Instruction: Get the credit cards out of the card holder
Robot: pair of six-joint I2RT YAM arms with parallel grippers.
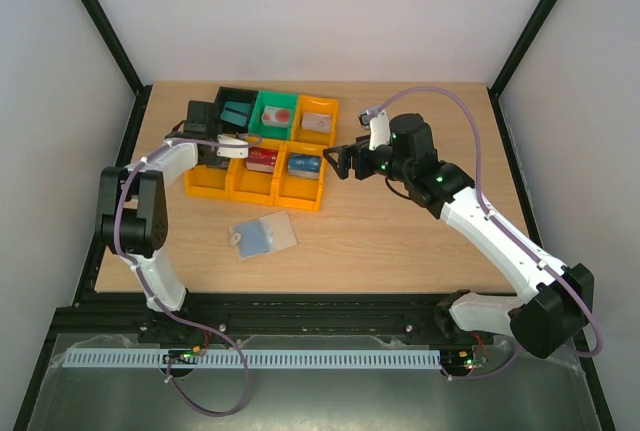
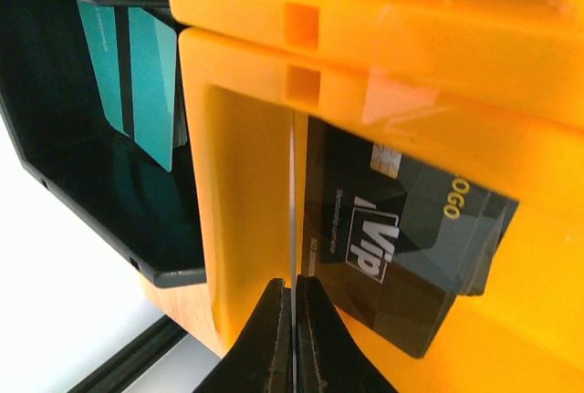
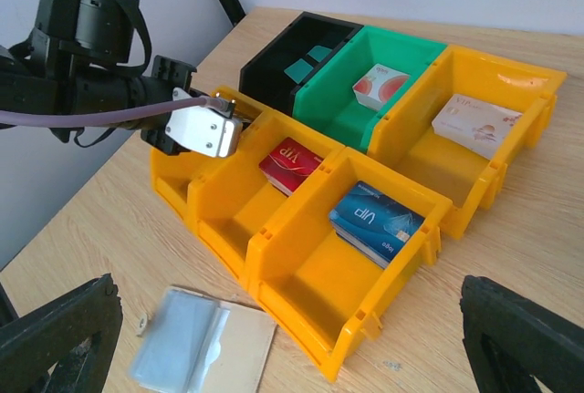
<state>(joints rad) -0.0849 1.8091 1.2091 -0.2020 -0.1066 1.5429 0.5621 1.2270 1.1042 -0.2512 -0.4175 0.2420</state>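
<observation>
1. Nearest the arm bases, well short of both sets of fingers, the card holder (image 1: pixel 262 236) lies open and flat on the surface (image 1: pixel 400 241), with nothing touching it. I cannot tell whether any card is left in its pockets.
2. Beyond it, the right fingers (image 3: pixel 520 338) are spread wide and empty, hovering off the right end of the front orange bins (image 3: pixel 301 320).
3. The left fingers (image 2: pixel 266 347) are pressed tight together, inside the left-end orange bin. A thin pale line runs on from between their tips. It may be a card seen edge-on, but I cannot tell.
4. Just beside those tips a black card (image 2: pixel 401 247) lies in that bin. On their other side and farther off, teal cards (image 2: pixel 137 74) sit in the black bin (image 2: pixel 55 165).
5. Farther along the front row from the left fingers, toward the right fingers, lie a red card (image 3: pixel 290 163) and a blue card (image 3: pixel 374 220), one to a bin.
6. The step looks like dropping a card here. To do it well, I would keep the tips inside the bin, clear of its walls, and part them there. That way the card lands flat and does not straddle the wall.
</observation>
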